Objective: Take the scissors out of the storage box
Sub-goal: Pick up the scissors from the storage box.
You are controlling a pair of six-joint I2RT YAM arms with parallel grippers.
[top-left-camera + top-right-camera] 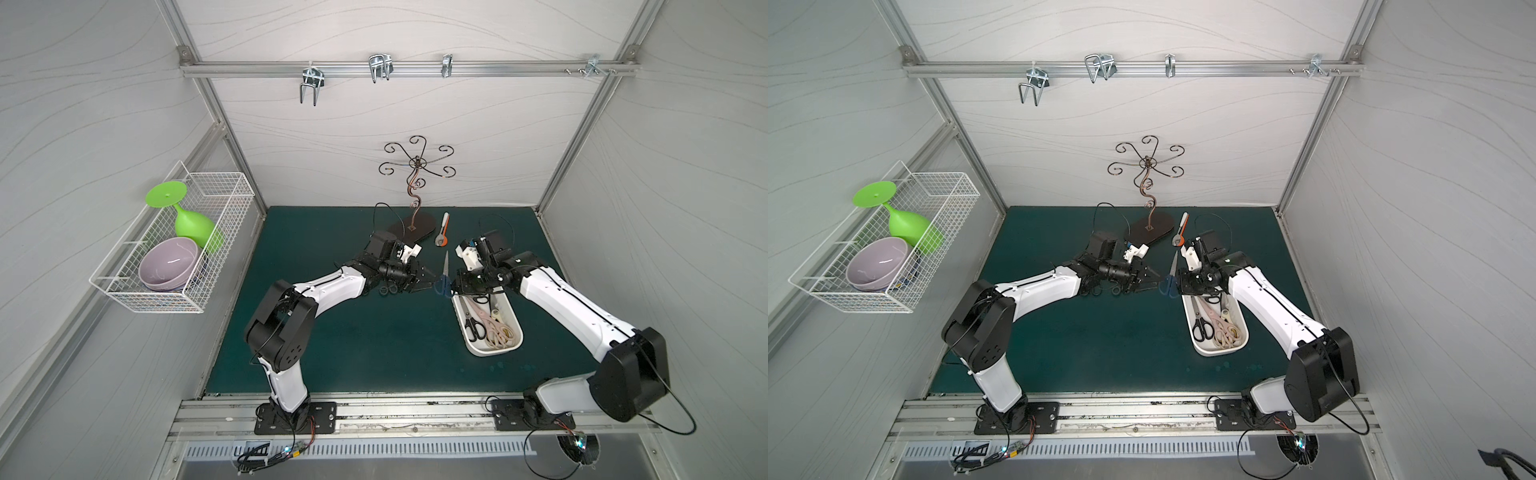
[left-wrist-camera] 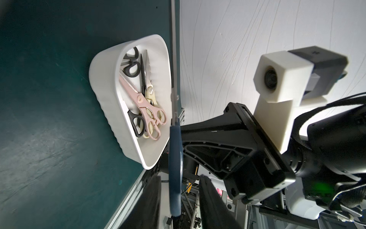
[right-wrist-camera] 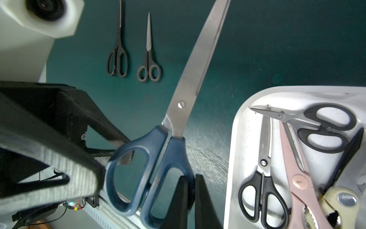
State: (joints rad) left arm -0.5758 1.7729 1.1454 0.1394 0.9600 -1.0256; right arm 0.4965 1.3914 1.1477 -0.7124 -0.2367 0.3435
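Right fingers [image 3: 206, 208]: pinched tight on the rim of one handle loop of the blue-handled scissors [image 3: 182, 99]. Gripping that rim leaves the other loop free.

Left fingers [image 2: 212, 202]: partly apart, one on each side of the blue handle, which shows edge-on in the left wrist view with a gap on both sides. In the right wrist view one finger reaches behind the free loop. No clamp yet, by the look of it. Reads as a hand-over, right arm to left.

The scissors hang clear of the bench [image 1: 374, 353], blades shut and pointing toward the back wall. They are between the two arms, just beside the far end of the storage box [image 1: 486, 350]: out of it, not set down.

On the bench on the left arm's side, a slim black pair [image 3: 117, 59] and a short black pair [image 3: 149, 65] lie side by side, tips the same way. Probably the laying-out row. The box sits on the right arm's side, which would explain passing across.

In the box:
- a black-handled pair [image 3: 263, 190]
- a stubby black-handled pair [image 3: 324, 128]
- pink shears [image 3: 295, 178] beside cream shears [image 3: 330, 200], handles overlapping
- one dark blade I cannot place

Risk: if the right lets go before the left closes, the pair drops.
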